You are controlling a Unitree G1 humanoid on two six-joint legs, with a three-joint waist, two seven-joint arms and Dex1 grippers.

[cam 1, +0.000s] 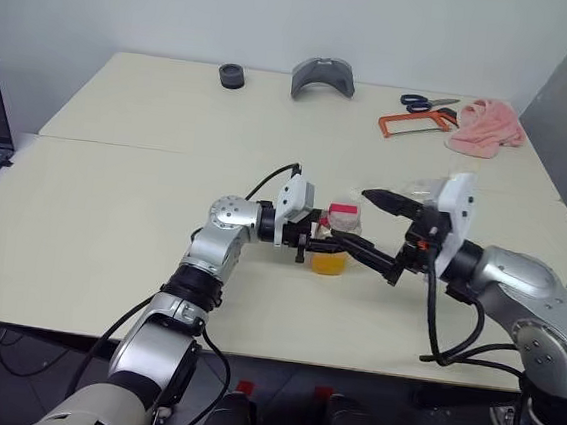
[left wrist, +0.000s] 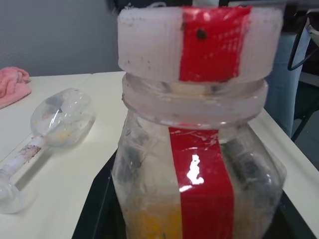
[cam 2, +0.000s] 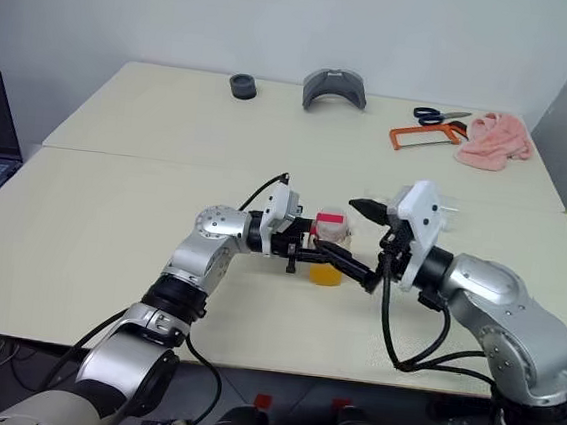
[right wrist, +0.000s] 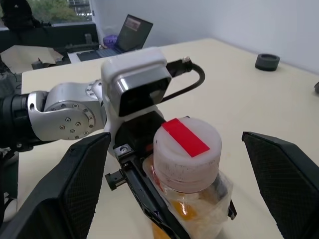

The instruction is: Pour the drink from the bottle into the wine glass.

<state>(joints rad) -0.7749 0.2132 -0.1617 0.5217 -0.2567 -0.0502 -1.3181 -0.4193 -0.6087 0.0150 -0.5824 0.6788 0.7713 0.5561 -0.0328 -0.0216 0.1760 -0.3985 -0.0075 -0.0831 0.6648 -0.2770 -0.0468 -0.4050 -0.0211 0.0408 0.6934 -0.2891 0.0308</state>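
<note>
Left hand around upright bottle

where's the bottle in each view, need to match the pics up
Left eye view: the bottle stands near the middle, clamped in the left gripper.
Right eye view: near the middle, a little lower.
Left wrist view: up close, from top to bottom edge.
Right wrist view: low centre, between the open right gripper's fingers.
Shared landmark: the red stripe on the cap.
</note>
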